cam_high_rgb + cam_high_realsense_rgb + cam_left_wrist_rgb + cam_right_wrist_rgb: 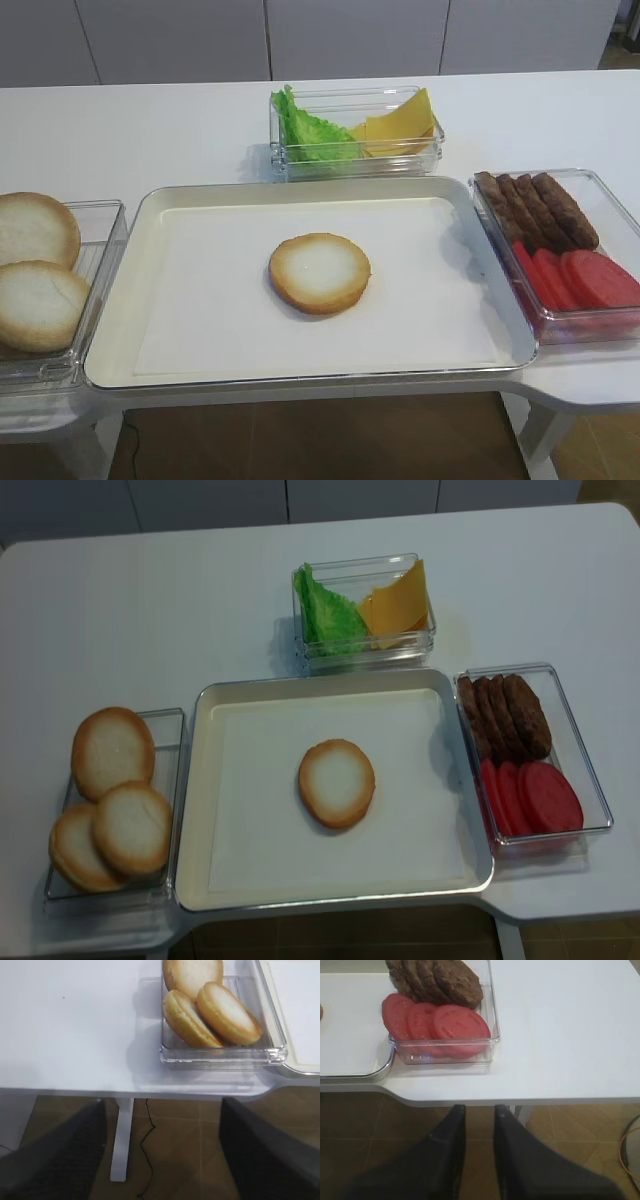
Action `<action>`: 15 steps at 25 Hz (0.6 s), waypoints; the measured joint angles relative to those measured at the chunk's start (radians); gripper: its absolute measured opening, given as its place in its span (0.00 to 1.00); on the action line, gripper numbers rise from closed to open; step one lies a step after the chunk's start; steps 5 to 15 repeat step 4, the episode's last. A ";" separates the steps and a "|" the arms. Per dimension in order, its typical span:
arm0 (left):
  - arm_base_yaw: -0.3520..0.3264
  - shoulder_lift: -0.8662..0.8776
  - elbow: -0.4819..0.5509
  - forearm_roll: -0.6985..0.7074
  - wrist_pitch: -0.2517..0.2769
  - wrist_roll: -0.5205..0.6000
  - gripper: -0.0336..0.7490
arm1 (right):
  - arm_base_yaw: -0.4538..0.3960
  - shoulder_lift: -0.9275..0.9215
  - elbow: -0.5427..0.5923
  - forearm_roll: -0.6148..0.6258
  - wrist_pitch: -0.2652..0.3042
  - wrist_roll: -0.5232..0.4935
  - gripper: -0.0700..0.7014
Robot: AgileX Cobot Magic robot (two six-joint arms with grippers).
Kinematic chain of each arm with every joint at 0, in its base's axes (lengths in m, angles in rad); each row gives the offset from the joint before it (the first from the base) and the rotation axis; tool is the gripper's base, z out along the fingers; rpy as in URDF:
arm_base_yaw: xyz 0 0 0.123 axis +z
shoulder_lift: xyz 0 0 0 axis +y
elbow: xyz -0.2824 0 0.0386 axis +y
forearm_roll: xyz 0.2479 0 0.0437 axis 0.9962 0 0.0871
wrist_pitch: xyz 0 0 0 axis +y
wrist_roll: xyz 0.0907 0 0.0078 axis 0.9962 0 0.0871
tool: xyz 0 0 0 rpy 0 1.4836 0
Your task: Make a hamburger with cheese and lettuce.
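Observation:
The hamburger is a single round bun half (319, 272) (337, 782), pale face up, lying in the middle of the white tray (200, 300) (250, 820). Behind the tray a clear box (355, 165) holds the green ruffled lettuce (310, 130) (328, 615) on its left and the yellow cheese slices (400, 125) (397, 605) on its right. My left gripper (164, 1105) is open and empty, hanging in front of the table's left edge above the floor. My right gripper (480, 1108) is shut and empty, in front of and above the table's front right edge. Neither gripper shows in the high views.
Left of the tray, a clear box (170, 720) (225, 1055) holds three bun halves (35, 270) (210, 1005). To the tray's right, another clear box (600, 180) (492, 1010) holds brown patties (535, 205) (435, 977) and round red slices (585, 280) (435, 1022). White tabletop (570, 1035) extends right.

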 joint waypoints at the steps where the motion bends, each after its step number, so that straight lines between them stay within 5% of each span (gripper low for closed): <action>1: 0.000 0.000 0.002 0.002 -0.010 0.002 0.70 | 0.000 0.000 0.000 0.000 0.000 0.000 0.29; 15: 0.000 -0.001 0.021 0.017 -0.038 0.006 0.70 | 0.000 0.000 0.000 0.000 0.000 0.000 0.29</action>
